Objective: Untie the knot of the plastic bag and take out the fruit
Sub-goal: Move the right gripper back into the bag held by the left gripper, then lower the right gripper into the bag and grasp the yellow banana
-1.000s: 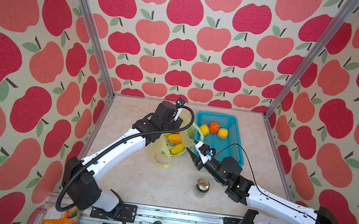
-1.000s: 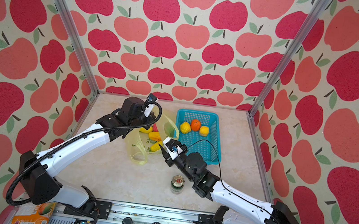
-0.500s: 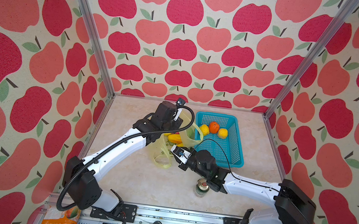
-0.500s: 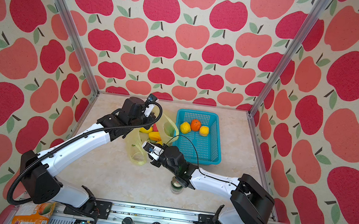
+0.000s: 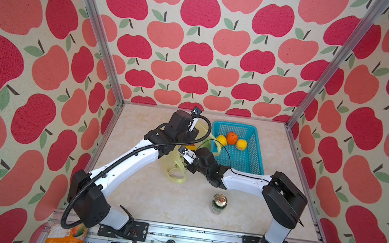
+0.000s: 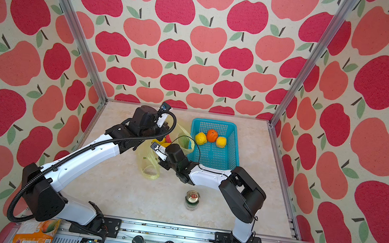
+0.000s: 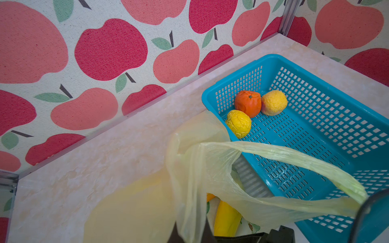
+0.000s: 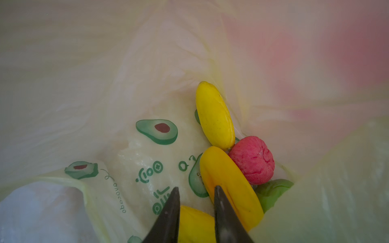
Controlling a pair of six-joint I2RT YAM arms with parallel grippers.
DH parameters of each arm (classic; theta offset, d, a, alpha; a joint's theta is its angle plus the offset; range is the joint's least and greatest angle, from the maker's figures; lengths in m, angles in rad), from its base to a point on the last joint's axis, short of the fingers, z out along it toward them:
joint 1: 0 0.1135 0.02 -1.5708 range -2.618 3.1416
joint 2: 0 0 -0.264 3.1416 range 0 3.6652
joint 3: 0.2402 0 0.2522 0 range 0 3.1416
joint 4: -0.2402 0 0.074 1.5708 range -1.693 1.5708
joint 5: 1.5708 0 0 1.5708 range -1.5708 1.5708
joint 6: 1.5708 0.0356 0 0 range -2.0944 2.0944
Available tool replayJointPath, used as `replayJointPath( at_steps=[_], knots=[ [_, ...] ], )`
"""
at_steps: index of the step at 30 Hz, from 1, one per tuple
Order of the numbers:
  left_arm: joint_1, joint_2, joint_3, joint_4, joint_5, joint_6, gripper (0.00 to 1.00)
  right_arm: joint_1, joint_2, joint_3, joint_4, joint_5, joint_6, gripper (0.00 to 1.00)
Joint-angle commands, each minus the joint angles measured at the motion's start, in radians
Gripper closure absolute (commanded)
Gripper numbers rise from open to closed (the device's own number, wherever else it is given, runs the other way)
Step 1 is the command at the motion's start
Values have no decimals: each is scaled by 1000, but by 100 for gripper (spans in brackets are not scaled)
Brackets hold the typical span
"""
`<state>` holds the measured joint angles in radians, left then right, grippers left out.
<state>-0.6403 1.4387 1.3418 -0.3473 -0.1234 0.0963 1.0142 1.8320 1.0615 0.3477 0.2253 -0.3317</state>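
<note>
This is a robot test booth, like a small lab. The left arm [image 5: 132,162] and the right arm [image 5: 244,182] are bolted to a metal rail [image 5: 186,231] by a pale desk [image 5: 152,198]. Apple-print walls [image 5: 197,51] on metal posts [image 5: 99,35] close it in.

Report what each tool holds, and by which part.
Left tool: shut on the plastic bag, pinching its mouth edge. Right tool: straddles a yellow fruit inside; grip cannot be told.

So the pale yellow see-through plastic bag [image 5: 177,166] sits right beside the turquoise basket [image 5: 249,162], mouth wide open, 1 loop handle [image 7: 294,155] draped over the basket's rim. Fruit [image 8: 229,185] in the bag: 3 long yellow, 1 pink-red one [image 8: 252,160], 1 green one [image 8: 271,191]. In the basket: lemon [image 5: 221,140], orange [image 5: 232,138], yellow-orange one [image 5: 241,144], all touching.
</note>
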Motion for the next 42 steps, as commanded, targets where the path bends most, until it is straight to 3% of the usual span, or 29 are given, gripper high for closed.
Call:
replayJointPath(
  at_steps=[1, 9, 15, 23, 31, 42],
  knots=[
    [-11, -31, 7, 8, -9, 0, 100, -8, 52, 75, -149, 92, -11, 70],
    [-15, -26, 4, 9, -9, 0, 100, -15, 71, 110, -331, 153, -106, 70],
    [-19, -17, 14, 8, -15, 9, 100, -9, 63, 130, -424, 126, -113, 53],
    [-21, -24, 5, 7, -19, 5, 100, 22, 100, 195, -549, 209, -145, 29],
    [-23, -21, 7, 7, -21, 8, 100, 35, 179, 272, -599, 341, -167, 26],
    [-38, -27, 11, 3, -26, 10, 100, 13, 279, 347, -582, 410, -162, 28]
  ],
)
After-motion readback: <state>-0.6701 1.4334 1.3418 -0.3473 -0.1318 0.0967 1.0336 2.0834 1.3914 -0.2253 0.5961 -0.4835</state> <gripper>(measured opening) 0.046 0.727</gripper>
